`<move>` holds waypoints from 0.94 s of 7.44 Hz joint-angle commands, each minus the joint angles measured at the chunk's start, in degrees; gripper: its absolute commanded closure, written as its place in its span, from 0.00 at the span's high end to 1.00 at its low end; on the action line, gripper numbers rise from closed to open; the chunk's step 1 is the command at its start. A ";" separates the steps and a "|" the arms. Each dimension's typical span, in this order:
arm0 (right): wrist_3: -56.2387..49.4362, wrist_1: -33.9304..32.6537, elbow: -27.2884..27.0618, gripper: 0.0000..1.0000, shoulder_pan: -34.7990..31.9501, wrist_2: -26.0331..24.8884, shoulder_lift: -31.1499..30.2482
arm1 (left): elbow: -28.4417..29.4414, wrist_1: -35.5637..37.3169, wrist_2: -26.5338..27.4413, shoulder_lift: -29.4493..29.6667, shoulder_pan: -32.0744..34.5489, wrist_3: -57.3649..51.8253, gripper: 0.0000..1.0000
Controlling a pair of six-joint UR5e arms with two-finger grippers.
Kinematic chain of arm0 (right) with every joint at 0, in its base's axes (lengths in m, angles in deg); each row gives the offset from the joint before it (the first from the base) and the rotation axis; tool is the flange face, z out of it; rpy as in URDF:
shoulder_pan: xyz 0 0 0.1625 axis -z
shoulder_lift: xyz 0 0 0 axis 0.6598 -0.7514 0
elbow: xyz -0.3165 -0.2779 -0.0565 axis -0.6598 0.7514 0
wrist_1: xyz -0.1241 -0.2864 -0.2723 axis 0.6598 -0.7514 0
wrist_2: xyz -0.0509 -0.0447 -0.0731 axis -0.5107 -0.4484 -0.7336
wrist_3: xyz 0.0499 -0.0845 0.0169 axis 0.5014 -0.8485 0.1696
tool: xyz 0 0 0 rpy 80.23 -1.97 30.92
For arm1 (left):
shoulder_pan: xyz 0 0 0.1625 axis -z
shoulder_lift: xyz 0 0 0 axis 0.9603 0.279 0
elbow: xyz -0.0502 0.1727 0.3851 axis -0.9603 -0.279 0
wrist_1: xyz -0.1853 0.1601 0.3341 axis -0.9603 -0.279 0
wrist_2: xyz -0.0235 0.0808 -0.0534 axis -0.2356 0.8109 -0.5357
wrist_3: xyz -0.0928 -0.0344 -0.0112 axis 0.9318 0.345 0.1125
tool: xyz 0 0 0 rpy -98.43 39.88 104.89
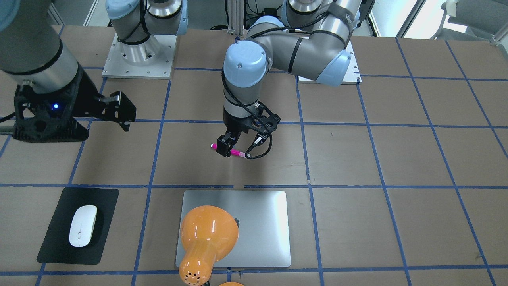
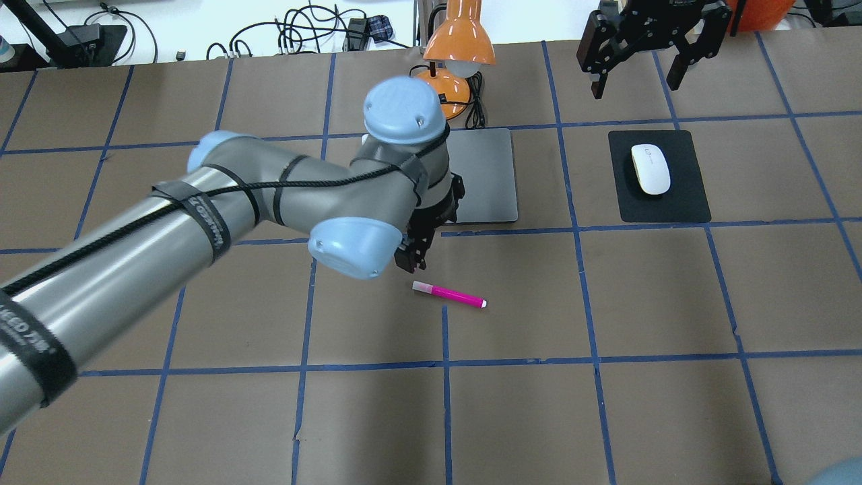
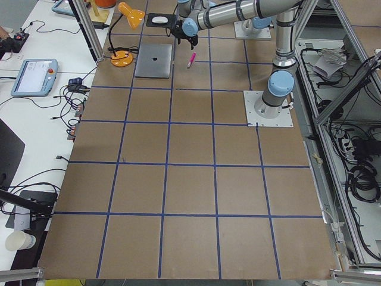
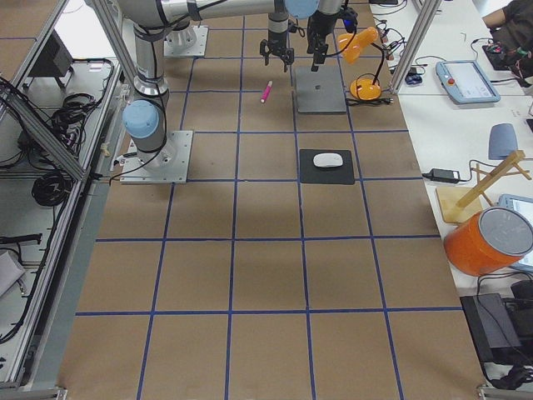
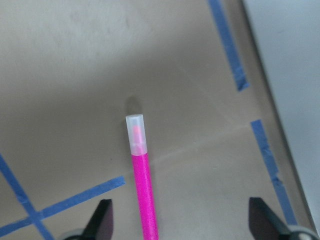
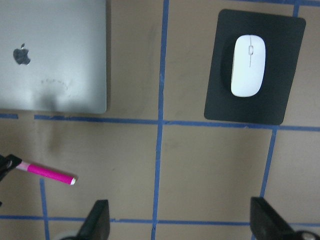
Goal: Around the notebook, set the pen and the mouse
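Observation:
The magenta pen (image 2: pixel 448 294) lies flat on the brown table, a little on the robot's side of the notebook (image 2: pixel 486 176). My left gripper (image 5: pixel 183 221) hangs open over the pen (image 5: pixel 140 175), one finger on each side and neither touching it; the pale cap points away from the wrist. The white mouse (image 2: pixel 650 169) rests on a black pad (image 2: pixel 687 202) to the right of the silver notebook (image 1: pixel 262 230). Raised high above the table near the mouse pad, my right gripper (image 2: pixel 636 77) is open and holds nothing. Its wrist view looks down on the mouse (image 6: pixel 248 65), the notebook (image 6: pixel 55 60) and the pen (image 6: pixel 47 173).
An orange desk lamp (image 1: pixel 206 234) leans over the notebook's far edge and hides part of it in the front view. Blue tape lines (image 2: pixel 579 229) divide the table into squares. Cables (image 2: pixel 303 34) lie beyond the table's far edge.

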 commanded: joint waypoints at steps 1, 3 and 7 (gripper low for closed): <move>1.31 -3.69 -7.00 1.00 -0.59 0.57 -3.79 | 1.71 -10.10 0.13 -9.22 -7.25 -23.17 1.00; 1.57 -11.64 -12.73 1.00 -0.59 -0.04 -7.12 | 2.24 -20.49 0.48 -16.70 -15.42 -46.87 1.00; 1.92 -14.55 -15.13 1.00 -0.33 0.57 -8.28 | 1.71 -24.31 0.30 -22.45 -25.65 -72.99 1.00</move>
